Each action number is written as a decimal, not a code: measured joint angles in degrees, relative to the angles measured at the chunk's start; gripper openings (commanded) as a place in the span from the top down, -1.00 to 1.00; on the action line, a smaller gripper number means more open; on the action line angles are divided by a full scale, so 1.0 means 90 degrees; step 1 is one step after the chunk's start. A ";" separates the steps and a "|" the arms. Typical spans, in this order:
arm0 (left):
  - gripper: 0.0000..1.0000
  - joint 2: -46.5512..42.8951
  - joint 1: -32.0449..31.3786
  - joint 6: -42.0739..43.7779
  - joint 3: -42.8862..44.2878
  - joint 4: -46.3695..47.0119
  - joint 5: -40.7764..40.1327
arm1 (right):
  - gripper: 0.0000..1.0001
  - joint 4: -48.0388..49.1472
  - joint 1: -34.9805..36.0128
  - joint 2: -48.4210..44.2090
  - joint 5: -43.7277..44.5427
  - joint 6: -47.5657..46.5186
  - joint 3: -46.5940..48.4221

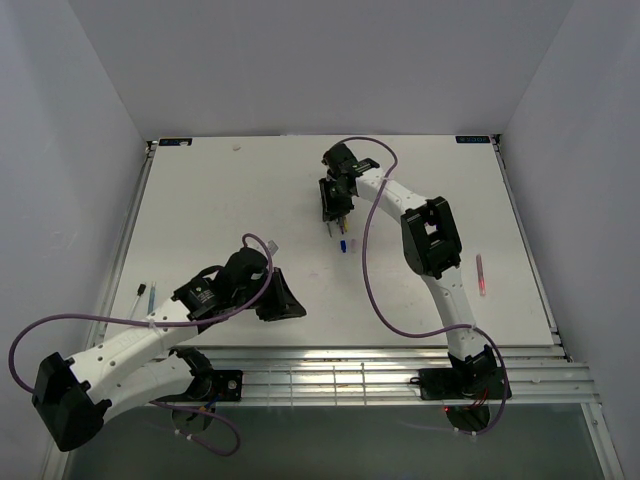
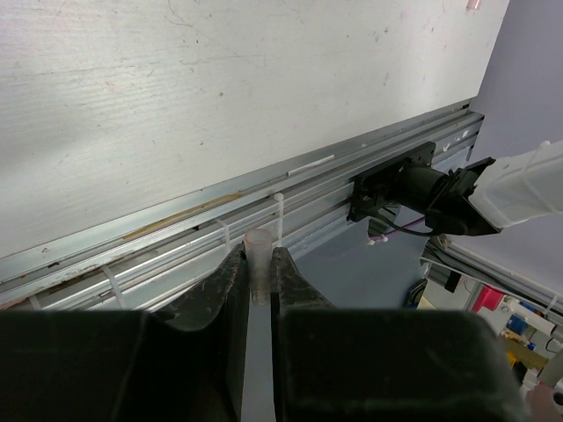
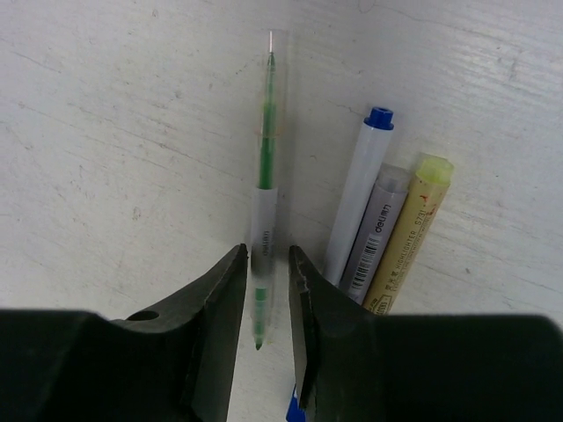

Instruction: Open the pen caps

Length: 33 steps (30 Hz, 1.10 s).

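Clear pen [image 3: 264, 176] with green ink core and white band; white pen [image 3: 356, 207] tipped blue; grey pen [image 3: 376, 230] with black barcode; yellow highlighter [image 3: 412, 233]; translucent pale pen cap [image 2: 257, 264]; scuffed white table [image 3: 106, 132]; purple cables [image 1: 367, 262].

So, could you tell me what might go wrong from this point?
1. The left gripper pinches a clear cap over the white table; released here, it could drop and roll.
2. The green pen lies loose between the fingers of the right gripper, so pulling away might nudge it into the neighbouring pens.
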 measured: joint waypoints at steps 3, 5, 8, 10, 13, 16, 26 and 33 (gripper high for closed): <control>1.00 0.0032 0.0000 0.0000 0.0000 0.0005 0.0015 | 0.32 0.0010 0.0005 0.0000 -0.0007 -0.0022 0.0000; 1.00 0.0058 0.0000 0.0000 0.0000 0.0005 0.0015 | 0.32 0.0012 0.0005 0.0000 -0.0012 -0.0036 0.0000; 1.00 0.0119 0.0000 0.0007 0.0000 0.0022 0.0017 | 0.32 0.0005 0.0007 0.0002 -0.0015 -0.0075 0.0027; 1.00 0.0177 0.0000 0.0017 0.0000 0.0027 0.0017 | 0.31 -0.0005 0.0005 0.0024 -0.0002 -0.0102 0.0073; 1.00 0.0287 0.0000 0.0066 0.0005 0.0049 0.0015 | 0.30 -0.0032 0.0005 0.0063 0.0024 -0.0131 0.0189; 1.00 0.0500 0.0000 0.0168 0.0032 0.0095 0.0012 | 0.27 -0.0078 -0.0002 0.0063 0.0019 -0.0129 0.0359; 1.00 0.2327 0.0182 0.0833 0.1076 0.0279 -0.0010 | 0.19 -0.0189 -0.0362 -0.2021 -0.0289 0.0236 -0.0291; 1.00 0.4131 0.0546 0.1265 0.2497 0.0347 -0.0143 | 0.17 -0.0070 -0.1103 -0.5085 -0.0561 0.0425 -0.2769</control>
